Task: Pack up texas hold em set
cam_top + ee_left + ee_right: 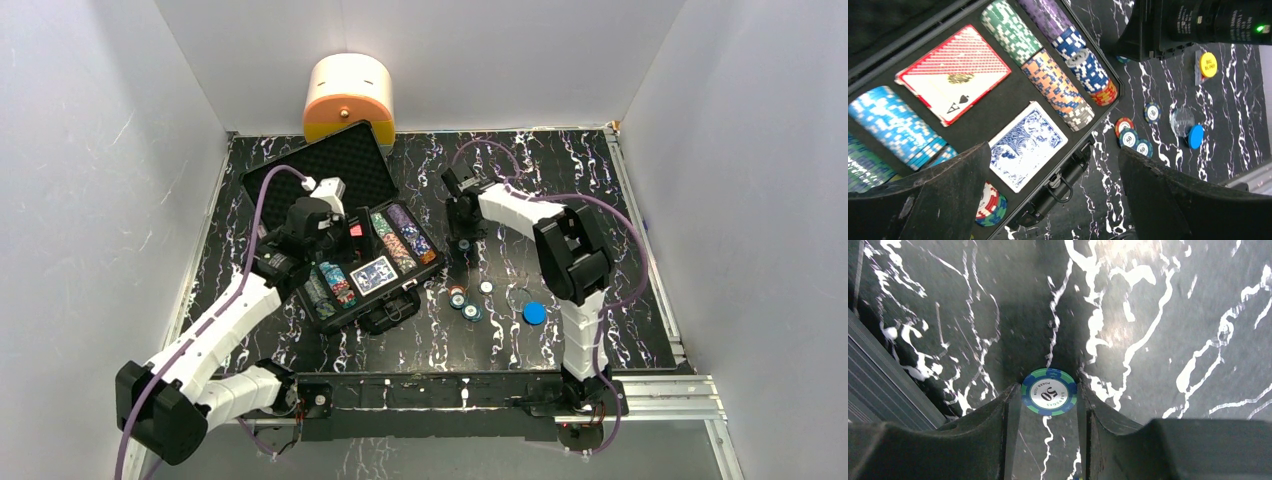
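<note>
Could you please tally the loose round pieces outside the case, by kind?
Striped round poker chips: 5, one in the right tool
Yellow Big Blind disc: 1
Plain blue disc: 1
Clear disc: 1
Total: 8

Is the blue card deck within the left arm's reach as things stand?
Likely yes: the open left gripper hangs over the blue card deck, which lies uncovered in the open case.

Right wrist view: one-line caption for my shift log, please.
Right hand grips a blue-and-green 50 poker chip by its edges, black marbled table beyond.
</note>
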You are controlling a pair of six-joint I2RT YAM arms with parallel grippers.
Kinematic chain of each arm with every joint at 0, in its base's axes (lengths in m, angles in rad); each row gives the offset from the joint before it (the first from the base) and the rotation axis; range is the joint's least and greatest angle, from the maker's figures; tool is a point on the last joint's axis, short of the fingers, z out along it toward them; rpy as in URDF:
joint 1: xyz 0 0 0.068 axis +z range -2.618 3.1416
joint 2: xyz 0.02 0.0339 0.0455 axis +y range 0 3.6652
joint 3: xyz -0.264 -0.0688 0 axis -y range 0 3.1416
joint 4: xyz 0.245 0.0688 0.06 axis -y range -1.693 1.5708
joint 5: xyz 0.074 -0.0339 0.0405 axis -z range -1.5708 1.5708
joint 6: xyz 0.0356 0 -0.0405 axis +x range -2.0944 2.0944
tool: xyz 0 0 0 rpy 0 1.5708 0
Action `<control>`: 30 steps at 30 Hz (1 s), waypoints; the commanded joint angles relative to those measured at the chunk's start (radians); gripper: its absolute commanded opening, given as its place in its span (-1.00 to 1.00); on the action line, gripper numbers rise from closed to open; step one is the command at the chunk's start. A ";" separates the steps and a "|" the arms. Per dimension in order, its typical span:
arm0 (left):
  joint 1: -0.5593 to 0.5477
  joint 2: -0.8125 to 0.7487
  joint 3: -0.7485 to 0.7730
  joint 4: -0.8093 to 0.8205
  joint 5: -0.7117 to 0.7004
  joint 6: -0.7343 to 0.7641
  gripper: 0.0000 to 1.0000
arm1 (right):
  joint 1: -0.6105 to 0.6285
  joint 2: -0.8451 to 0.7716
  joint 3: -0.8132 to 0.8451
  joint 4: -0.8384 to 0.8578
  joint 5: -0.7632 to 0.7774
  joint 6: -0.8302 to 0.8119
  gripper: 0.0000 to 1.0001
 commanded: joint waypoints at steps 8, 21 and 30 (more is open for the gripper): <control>-0.002 0.067 -0.105 0.234 0.336 -0.039 0.81 | -0.006 -0.316 -0.199 0.015 -0.024 0.154 -0.10; -0.215 0.240 -0.104 0.489 0.262 -0.176 0.46 | -0.007 -0.675 -0.518 0.244 -0.262 0.511 -0.08; -0.294 0.335 -0.176 0.815 0.154 -0.298 0.13 | -0.006 -0.761 -0.635 0.368 -0.383 0.712 -0.07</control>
